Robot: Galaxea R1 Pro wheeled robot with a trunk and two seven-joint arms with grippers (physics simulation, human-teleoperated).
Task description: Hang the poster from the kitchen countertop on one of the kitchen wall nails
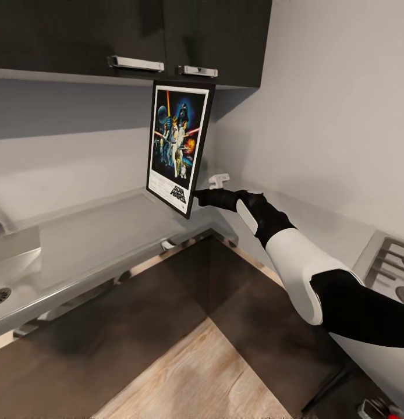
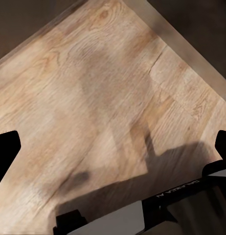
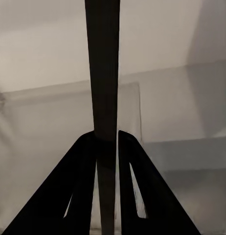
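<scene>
One black-and-white right arm reaches forward from the near right of the head view toward the kitchen corner, its black right end effector [image 1: 197, 196] clamped on the lower right edge of the upright rectangular Star Wars film poster with thin black frame and white border [image 1: 179, 145]. In the right wrist view, the two dark fingers [image 3: 83, 191] press against either side of the poster's [image 3: 103, 73] frame, seen edge-on as a narrow dark strip. Nearest the camera lies the light wood-grain floor [image 1: 208, 378], which the left wrist view looks down on; the left end effector [image 2: 113, 152] shows just two dark tips at the frame's sides, spread wide with nothing between them. Beyond the floor runs the glossy silver-grey L-shaped countertop [image 1: 97, 244] over dark brown-black cabinet fronts [image 1: 138, 308]. The poster is held clear above the countertop's inner corner, tilted slightly, its top edge meeting the underside of the dark upper cabinets with silver handles [image 1: 167, 35], before the pale grey wall [image 1: 318, 116].
</scene>
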